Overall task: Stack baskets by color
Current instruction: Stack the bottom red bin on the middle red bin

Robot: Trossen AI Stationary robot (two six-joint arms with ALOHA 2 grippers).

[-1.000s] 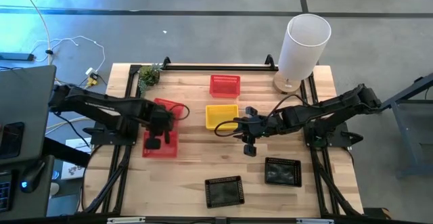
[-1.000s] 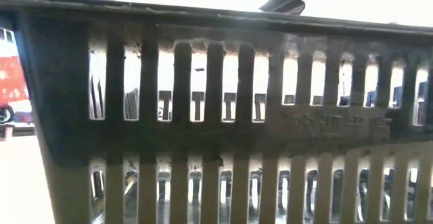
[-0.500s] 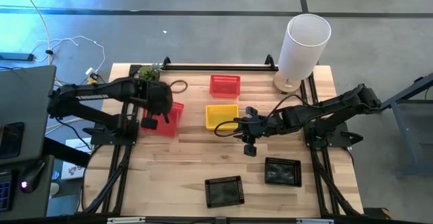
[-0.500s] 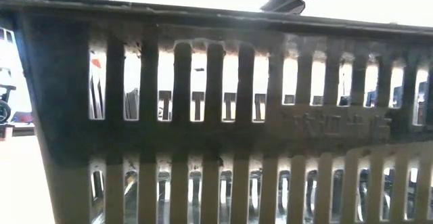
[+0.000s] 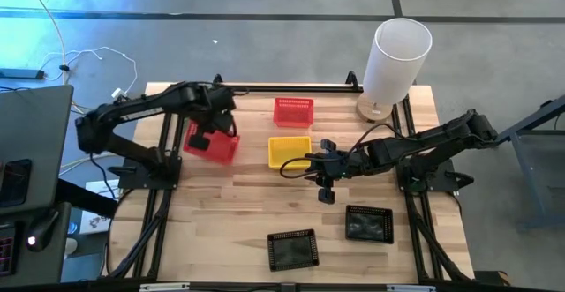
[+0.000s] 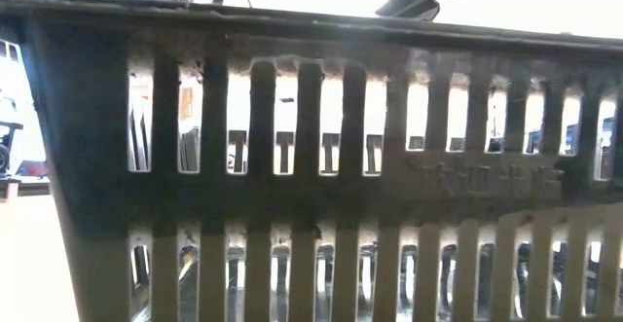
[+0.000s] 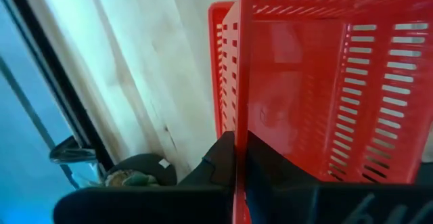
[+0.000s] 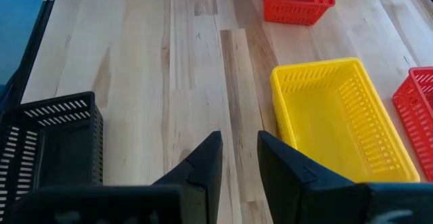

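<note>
My left gripper (image 5: 201, 138) is over the far left of the table, shut on a red basket (image 5: 214, 144). In the left wrist view a second red mesh wall (image 7: 224, 68) shows close beside the held basket. Whether it is nested with that basket, I cannot tell. Another red basket (image 5: 293, 111) sits flat near the far edge, with a yellow basket (image 5: 290, 151) in front of it. Two black baskets (image 5: 291, 250) (image 5: 369, 224) rest near the front edge. My right gripper (image 5: 325, 189) hangs open at mid-table, just right of the yellow basket (image 8: 342, 119), with nothing between its fingers. My left gripper pinches one side wall of the red basket at its rim (image 7: 241, 126), one finger (image 7: 274, 180) inside the basket and the other outside. The fingers come from above, pointing almost straight down. The basket hangs tilted below them, off the table.
A tall white cylinder (image 5: 397, 56) stands at the far right corner. A small green plant (image 7: 128, 178) is at the far left corner, under the left arm. A black basket wall (image 6: 311, 166) fills the low view. Bare wood lies between the yellow and black baskets.
My left gripper has risen and swung toward the table's far edge with the red basket, rolling its wrist as it went. The basket has turned about with it and stays in the shut fingers. The right arm has kept still.
</note>
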